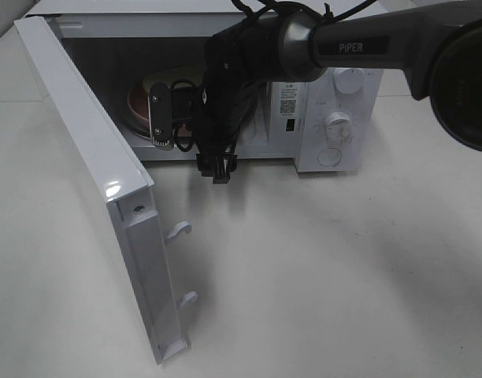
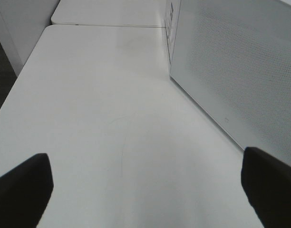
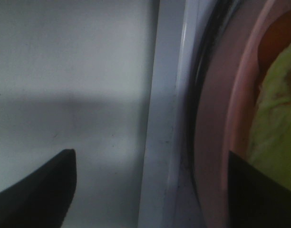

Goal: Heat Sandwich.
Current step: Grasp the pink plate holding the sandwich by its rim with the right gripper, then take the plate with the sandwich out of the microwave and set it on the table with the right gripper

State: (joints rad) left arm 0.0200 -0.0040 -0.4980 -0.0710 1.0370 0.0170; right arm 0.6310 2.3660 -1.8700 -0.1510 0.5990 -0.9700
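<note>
The sandwich (image 1: 156, 81) lies on a round pink plate (image 1: 139, 106) inside the open white microwave (image 1: 343, 47). My right gripper (image 1: 168, 118) reaches across to the microwave's opening, just in front of the plate. In the right wrist view the right gripper (image 3: 151, 154) is open, its dark fingers (image 3: 41, 190) wide apart. The plate's pink rim (image 3: 231, 118) lies between them, and the sandwich's yellowish-green filling (image 3: 274, 133) is just beyond. Whether a finger touches the plate is unclear. My left gripper (image 2: 146, 153) is open and empty above the table, out of the exterior view.
The microwave door (image 1: 91, 157) swings out to the left, its latch hooks (image 1: 180, 230) pointing right. The control knobs (image 1: 339, 122) are on the right of the oven. The left wrist view shows bare white table (image 2: 112, 118) beside a perforated white panel (image 2: 240, 71).
</note>
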